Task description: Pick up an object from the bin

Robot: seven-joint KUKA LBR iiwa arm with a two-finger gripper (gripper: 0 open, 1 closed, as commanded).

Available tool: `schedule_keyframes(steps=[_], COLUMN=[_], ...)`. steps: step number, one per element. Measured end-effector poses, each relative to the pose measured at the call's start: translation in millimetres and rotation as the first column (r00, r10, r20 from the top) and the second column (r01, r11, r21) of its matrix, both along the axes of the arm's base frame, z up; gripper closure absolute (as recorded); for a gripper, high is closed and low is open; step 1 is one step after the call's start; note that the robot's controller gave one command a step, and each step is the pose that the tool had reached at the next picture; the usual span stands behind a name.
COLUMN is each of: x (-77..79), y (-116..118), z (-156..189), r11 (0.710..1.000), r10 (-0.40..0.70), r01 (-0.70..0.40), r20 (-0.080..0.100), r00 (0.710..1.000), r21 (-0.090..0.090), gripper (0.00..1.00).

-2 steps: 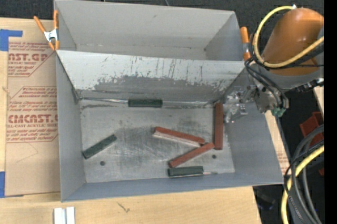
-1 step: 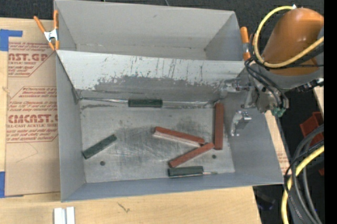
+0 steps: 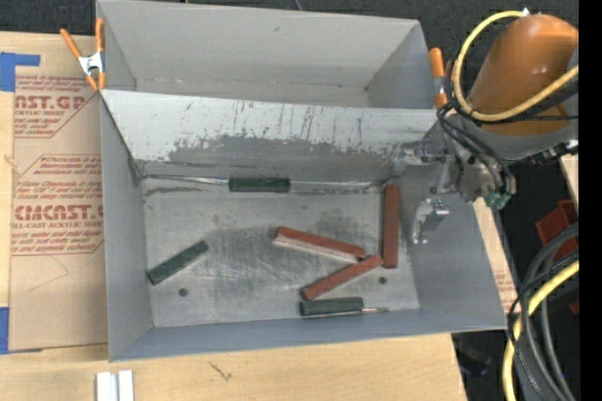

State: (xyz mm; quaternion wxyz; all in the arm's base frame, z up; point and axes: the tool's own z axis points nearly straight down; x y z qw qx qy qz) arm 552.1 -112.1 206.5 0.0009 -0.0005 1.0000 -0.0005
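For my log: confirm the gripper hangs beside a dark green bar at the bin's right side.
Not quite. The camera view shows the gripper beside a red-brown bar at the right side of the bin, not a dark green one.

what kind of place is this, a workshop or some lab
Probably a robotics lab's grasping test cell: a grey metal bin holds a few loose red-brown sticks and dark sticks, and a cabled robot arm hangs its gripper at the bin's right side.
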Motion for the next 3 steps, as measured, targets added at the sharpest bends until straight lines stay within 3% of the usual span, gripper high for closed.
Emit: schedule_keyframes(steps=[1,2,3], x=[-14.5,-14.6,-14.5], y=[12,10,10], z=[-36,-121,-121], r11=[0.981,1.0,1.0], r10=[0.196,-0.004,-0.005], r01=[-0.196,0.004,0.005], r20=[0.008,-0.002,-0.001], r00=[0.981,1.0,1.0], r21=[-0.004,0.002,0.001], gripper=[0.0,1.0,0.0])
